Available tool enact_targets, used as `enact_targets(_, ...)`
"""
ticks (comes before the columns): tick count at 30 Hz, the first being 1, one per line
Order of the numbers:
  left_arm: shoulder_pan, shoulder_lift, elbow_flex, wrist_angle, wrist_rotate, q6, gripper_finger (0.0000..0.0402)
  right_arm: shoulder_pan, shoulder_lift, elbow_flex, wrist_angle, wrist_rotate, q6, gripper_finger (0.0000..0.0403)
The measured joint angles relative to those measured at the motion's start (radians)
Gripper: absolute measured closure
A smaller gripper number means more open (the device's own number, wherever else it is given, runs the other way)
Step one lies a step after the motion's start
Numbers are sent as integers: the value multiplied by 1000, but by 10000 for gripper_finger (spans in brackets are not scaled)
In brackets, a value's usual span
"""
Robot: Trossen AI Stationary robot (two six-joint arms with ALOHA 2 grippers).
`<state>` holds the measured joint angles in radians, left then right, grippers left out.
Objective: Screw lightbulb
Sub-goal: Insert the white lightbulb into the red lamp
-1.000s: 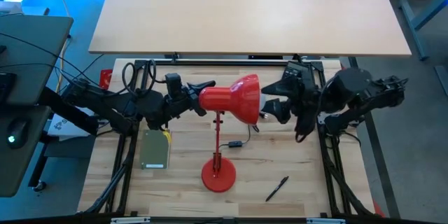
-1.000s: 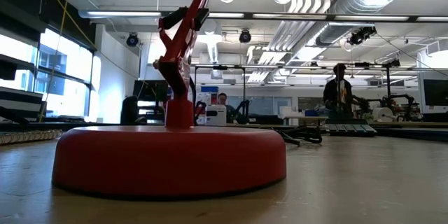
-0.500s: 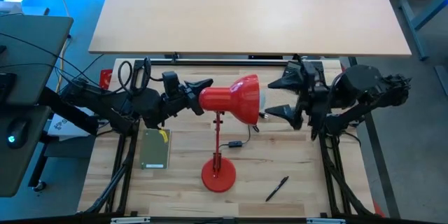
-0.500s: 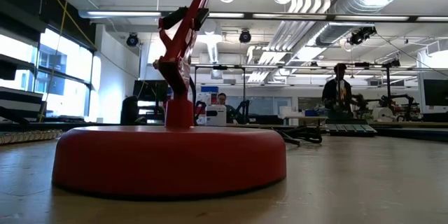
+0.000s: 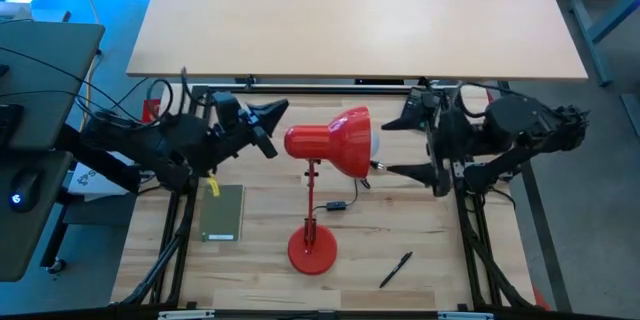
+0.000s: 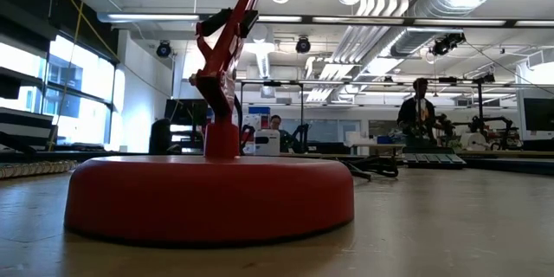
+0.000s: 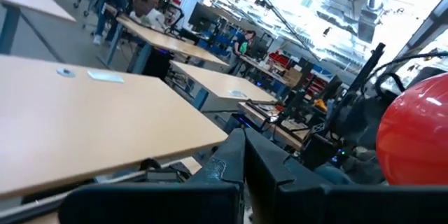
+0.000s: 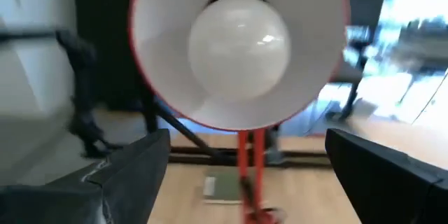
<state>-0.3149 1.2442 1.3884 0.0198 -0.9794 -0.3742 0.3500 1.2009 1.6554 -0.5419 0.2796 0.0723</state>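
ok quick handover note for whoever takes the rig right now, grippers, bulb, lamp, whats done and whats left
Left gripper: shut, holding nothing, just off the back of the red lamp shade.
Right gripper: open wide, empty, facing the shade's mouth without touching.
Lightbulb: seated inside the shade; the lamp stands upright on the table.
Done: bulb is in the socket, both grippers clear.
Left: how tight it sits cannot be seen; check that, then park both arms.

A round white lightbulb (image 8: pixel 239 40) sat inside the red-rimmed, white-lined lamp shade (image 8: pixel 162 84), framed between two spread dark fingers (image 8: pixel 133 171).
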Motion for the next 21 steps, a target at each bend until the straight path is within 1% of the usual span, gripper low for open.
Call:
enact_targets(4, 0, -25, 0, -1, 0, 72, 401, 0, -4, 0, 0, -1, 411, 27)
enact_targets(7, 0, -47, 0, -2, -1, 155, 402, 0, -4, 0, 0, -4, 790, 27)
enact_targets(9, 0, -60, 0, -2, -3, 212, 401, 0, -4, 0, 10, -37, 1035, 27)
enact_targets(11, 0, -69, 0, -2, -5, 263, 401, -5, -4, 0, 11, -56, 1202, 27)
enact_targets(14, 0, -72, 0, -6, -5, 312, 402, -9, -4, 0, 1, -52, 1338, 27)
enact_targets(19, 0, -72, 0, -47, -5, 303, 401, -9, -3, 0, 5, -21, 1374, 27)
enact_targets(21, 0, -72, 0, -71, -4, 284, 401, -9, 2, 0, 27, -4, 1446, 27)
